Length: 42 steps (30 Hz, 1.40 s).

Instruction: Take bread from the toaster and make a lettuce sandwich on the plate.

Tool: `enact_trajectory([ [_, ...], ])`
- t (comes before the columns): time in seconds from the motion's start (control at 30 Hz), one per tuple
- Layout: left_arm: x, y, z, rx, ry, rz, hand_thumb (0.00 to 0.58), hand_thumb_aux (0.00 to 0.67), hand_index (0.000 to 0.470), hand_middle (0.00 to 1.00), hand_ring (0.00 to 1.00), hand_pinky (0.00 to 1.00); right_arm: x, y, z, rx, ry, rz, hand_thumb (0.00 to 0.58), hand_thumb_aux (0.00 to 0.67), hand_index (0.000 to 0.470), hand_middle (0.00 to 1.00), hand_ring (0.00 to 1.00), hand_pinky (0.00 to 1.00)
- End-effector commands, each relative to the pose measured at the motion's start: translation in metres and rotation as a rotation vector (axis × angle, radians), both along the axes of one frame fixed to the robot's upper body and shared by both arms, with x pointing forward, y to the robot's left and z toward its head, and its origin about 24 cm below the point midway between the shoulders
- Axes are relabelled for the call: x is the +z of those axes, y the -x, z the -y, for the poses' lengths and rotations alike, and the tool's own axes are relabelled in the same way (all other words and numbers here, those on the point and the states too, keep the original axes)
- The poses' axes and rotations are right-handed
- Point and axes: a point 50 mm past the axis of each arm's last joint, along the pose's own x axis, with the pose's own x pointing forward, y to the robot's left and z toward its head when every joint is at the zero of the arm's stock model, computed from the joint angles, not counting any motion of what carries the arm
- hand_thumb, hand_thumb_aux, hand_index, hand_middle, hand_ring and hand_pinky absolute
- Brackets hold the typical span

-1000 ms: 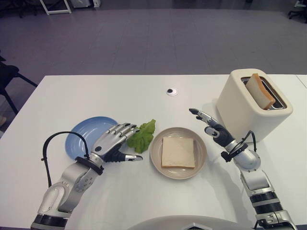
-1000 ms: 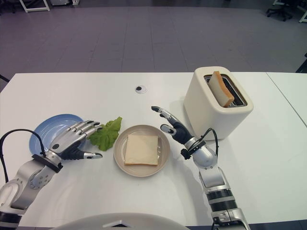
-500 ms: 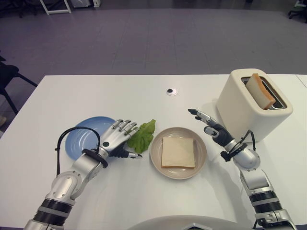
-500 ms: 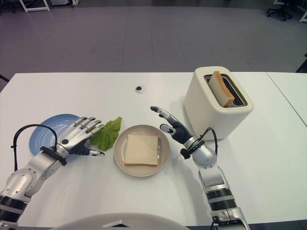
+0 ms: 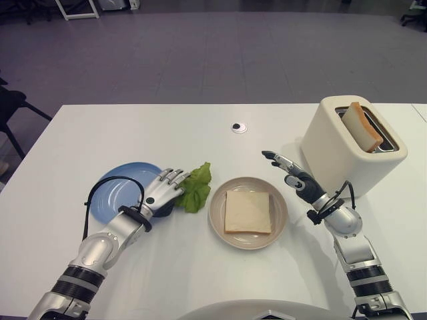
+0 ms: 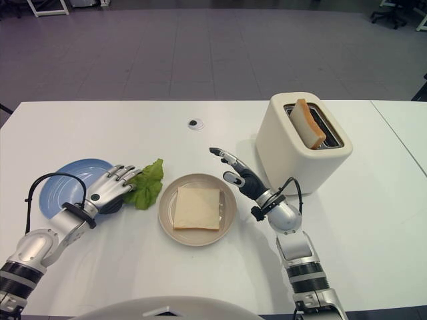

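Left hand (image 5: 163, 193): gripping the lettuce (image 5: 197, 190) at the plate's (image 5: 217, 220) nine o'clock, likely for laying on the bread slice (image 5: 247, 211).
Right hand (image 5: 297, 180): hovering at three o'clock, spread wide and empty, probably for the toaster's (image 5: 333, 150) upright slice (image 5: 363, 127) at two o'clock.

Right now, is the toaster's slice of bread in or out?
In. The bread slice leans in the slot of the toaster, its top poking out; the right hand beside it is open.

1. The left hand (image 5: 162, 195) has drawn in towards the lettuce (image 5: 197, 190) and now touches its left edge.
2. The lettuce has bunched up and shifted slightly left.
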Motion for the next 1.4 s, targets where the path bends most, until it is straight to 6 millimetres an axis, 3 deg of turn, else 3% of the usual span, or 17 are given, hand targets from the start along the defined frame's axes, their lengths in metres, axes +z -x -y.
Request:
enact_trajectory([
  [0.03, 0.006, 0.002, 0.003, -0.041, 0.035, 0.034, 0.580, 0.670, 0.470, 0.00, 0.00, 0.00, 0.001, 0.000, 0.000, -0.001, -0.012, -0.007, 0.000, 0.000, 0.000, 0.00, 0.00, 0.00],
  [0.37, 0.080, 0.008, -0.011, 0.026, 0.416, 0.318, 0.580, 0.670, 0.470, 0.00, 0.00, 0.00, 0.001, 0.000, -0.001, 0.005, -0.009, -0.007, 0.000, 0.000, 0.000, 0.00, 0.00, 0.00],
  [0.77, 0.109, 0.020, 0.050, -0.153, 0.727, 0.223, 0.580, 0.670, 0.470, 0.00, 0.00, 0.00, 0.001, -0.001, 0.001, -0.001, -0.007, -0.008, 0.000, 0.000, 0.000, 0.00, 0.00, 0.00],
  [1.2, 0.063, 0.000, 0.110, -0.222, 0.912, -0.067, 0.580, 0.670, 0.470, 0.00, 0.00, 0.00, 0.001, -0.006, 0.006, -0.026, -0.012, -0.012, 0.000, 0.000, 0.000, 0.00, 0.00, 0.00],
  [1.33, 0.022, 0.002, 0.111, -0.213, 0.628, -0.115, 0.580, 0.670, 0.470, 0.00, 0.00, 0.00, 0.001, -0.008, 0.005, -0.025, -0.016, -0.012, 0.000, 0.000, 0.000, 0.00, 0.00, 0.00],
  [1.4, 0.014, 0.002, 0.104, -0.198, 0.569, -0.111, 0.580, 0.670, 0.470, 0.00, 0.00, 0.00, 0.001, -0.008, 0.004, -0.021, -0.017, -0.013, 0.000, 0.000, 0.000, 0.00, 0.00, 0.00],
])
